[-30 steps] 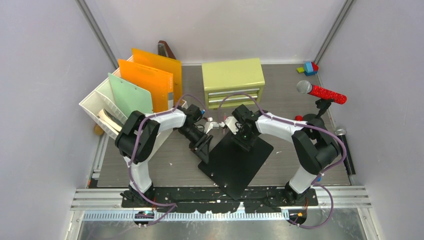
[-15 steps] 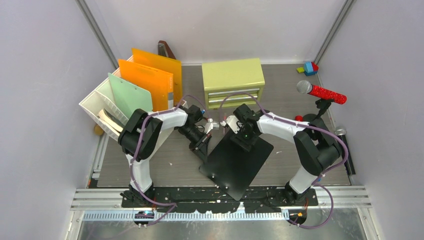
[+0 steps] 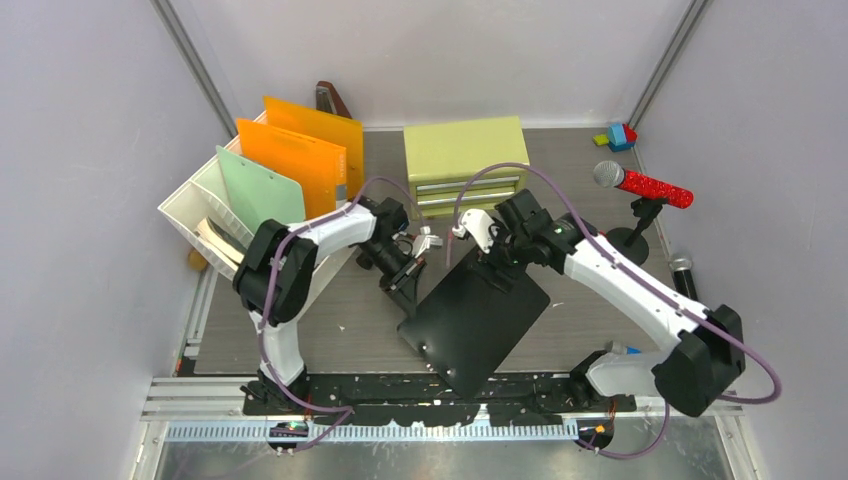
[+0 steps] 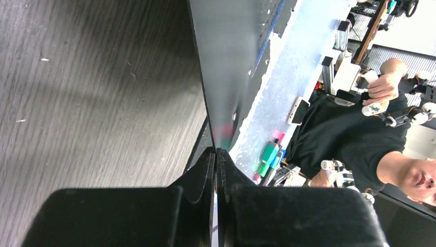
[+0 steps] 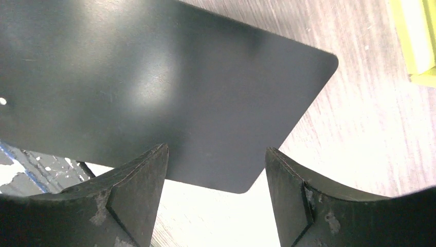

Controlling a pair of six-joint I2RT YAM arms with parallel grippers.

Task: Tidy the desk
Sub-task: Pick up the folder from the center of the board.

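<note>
A thin black sheet (image 3: 475, 320) lies slanted over the middle of the desk (image 3: 340, 320), its near corner reaching past the front rail. My left gripper (image 3: 405, 280) is shut on its left edge; the left wrist view shows the sheet (image 4: 226, 67) edge-on, pinched at the fingertips of the left gripper (image 4: 216, 152) and raised above the desk (image 4: 92, 77). My right gripper (image 3: 492, 258) hovers over the sheet's far corner. In the right wrist view that gripper (image 5: 216, 154) stands open and holds nothing, with the sheet (image 5: 154, 87) below and beyond it.
A yellow-green drawer cabinet (image 3: 466, 165) stands at the back centre. A white file rack (image 3: 200, 220) with orange and green folders (image 3: 300, 165) is at the left. A red microphone (image 3: 645, 185) on a stand, a black microphone (image 3: 690, 290) and toy blocks (image 3: 618, 136) are at the right.
My left gripper has shut on the sheet's left edge. My right gripper has opened, let go of the far corner and drawn straight up.
</note>
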